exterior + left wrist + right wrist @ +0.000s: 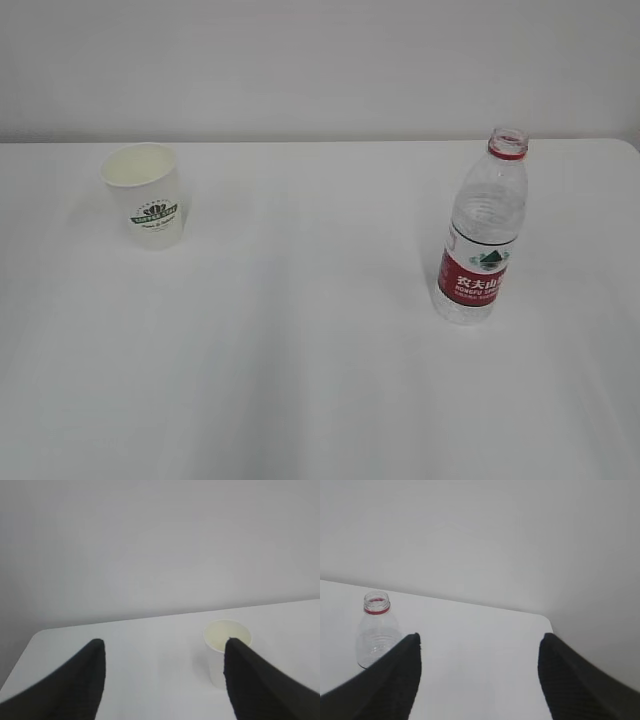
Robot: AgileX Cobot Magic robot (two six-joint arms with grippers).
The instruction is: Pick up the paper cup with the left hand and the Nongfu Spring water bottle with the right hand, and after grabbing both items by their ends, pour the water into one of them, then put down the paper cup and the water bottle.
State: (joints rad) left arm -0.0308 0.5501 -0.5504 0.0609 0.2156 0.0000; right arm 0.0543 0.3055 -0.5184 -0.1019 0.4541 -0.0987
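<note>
Paper cup (146, 195) and Nongfu Spring water bottle (483, 232) upright on bench (300, 350), well apart. Left hand (165, 647) and right hand (480, 642) both spread wide, holding nothing.

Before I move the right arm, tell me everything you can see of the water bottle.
The Nongfu Spring water bottle is clear ribbed plastic with a red label bearing white characters and a green-white mountain mark, a red neck ring and no cap. It stands upright on the white table, on the right side, far apart from the paper cup. Nothing touches it but the table. In the right wrist view it sits ahead and to the left, partly hidden behind one finger of the open right hand. Its water level is unclear.
</note>
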